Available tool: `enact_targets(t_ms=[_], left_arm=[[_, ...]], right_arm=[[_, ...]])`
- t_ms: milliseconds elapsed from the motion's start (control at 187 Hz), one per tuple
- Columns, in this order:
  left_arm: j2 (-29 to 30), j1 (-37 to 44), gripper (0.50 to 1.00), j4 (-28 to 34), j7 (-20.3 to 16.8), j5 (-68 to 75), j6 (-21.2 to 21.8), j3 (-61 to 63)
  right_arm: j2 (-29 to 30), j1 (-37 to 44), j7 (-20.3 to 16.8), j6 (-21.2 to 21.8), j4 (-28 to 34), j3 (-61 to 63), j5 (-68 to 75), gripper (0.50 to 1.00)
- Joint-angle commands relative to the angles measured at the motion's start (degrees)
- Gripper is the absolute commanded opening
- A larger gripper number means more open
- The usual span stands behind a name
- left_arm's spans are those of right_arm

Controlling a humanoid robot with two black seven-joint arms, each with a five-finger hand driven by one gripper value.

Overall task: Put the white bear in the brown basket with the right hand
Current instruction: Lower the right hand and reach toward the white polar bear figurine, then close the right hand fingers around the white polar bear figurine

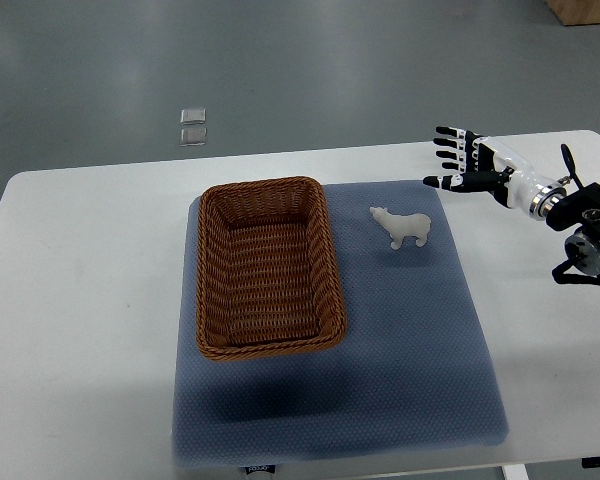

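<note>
We see the right hand (472,165) hovering with fingers spread and empty, near the white bear (401,227) standing on the blue mat (420,340) just beside the brown basket (268,268).

Right hand (467,160) enters from right edge, black-and-white fingers (446,143) spread flat, holding nothing; wrist extended leftward.

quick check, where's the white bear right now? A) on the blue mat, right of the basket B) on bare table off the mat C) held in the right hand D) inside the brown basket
A: the white bear stands on the blue mat just right of the brown basket, which holds nothing, while the right hand is open and apart from it, up to the right.
</note>
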Motion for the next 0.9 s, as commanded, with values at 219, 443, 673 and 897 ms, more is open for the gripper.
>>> enact_targets(t_ms=[219,443,673,897], left_arm=[[0.0,0.0,1.0,0.0,0.0,0.0,0.0,0.0],[0.0,0.0,1.0,0.0,0.0,0.0,0.0,0.0],[0.0,0.0,1.0,0.0,0.0,0.0,0.0,0.0],[0.0,0.0,1.0,0.0,0.0,0.0,0.0,0.0]], right_arm=[[-6.1,3.2,4.2,1.7,4.3,-11.0,-13.6,0.913],[-7.8,4.3,4.6,1.6,6.9,-15.4,-20.6,0.907],[-7.1,4.6,4.1,1.0,7.5,-18.0,-25.4,0.879],[-6.7,4.9,4.0,0.9,7.6,-19.3,-27.1,0.856]])
